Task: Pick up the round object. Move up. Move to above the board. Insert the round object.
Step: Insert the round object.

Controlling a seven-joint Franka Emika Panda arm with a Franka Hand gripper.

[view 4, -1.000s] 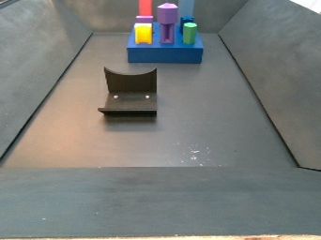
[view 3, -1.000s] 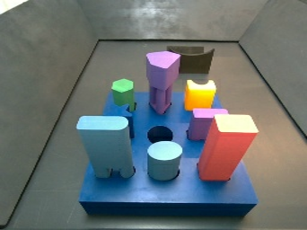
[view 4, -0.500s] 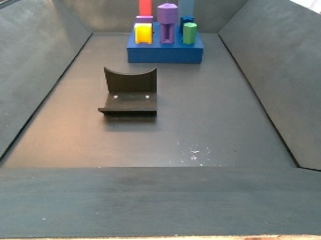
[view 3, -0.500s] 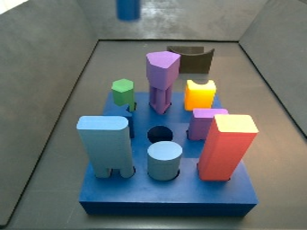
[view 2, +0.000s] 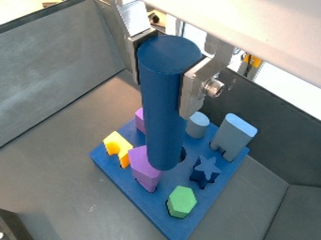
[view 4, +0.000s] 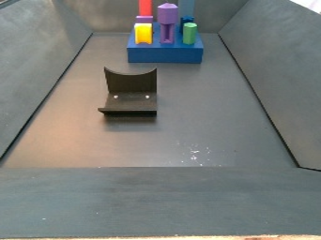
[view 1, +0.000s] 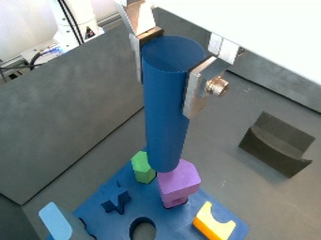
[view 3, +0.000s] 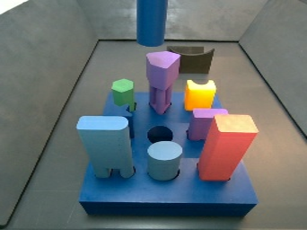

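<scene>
The pincer (view 1: 170, 70) pinches the blue cylinder (view 1: 167, 112) upright, high above the board (view 2: 131, 173); the round hole (view 3: 160, 135) lies below, offset from the cylinder's vertical axis.

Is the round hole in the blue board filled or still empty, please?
Empty: in a side view the round hole shows dark and open in the blue board, while the pincer holds the blue cylinder above.

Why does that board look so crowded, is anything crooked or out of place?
Nothing stands out. The pieces stand upright on the blue board, one round hole is open, and the gripper holds the dark blue cylinder upright above it.
</scene>
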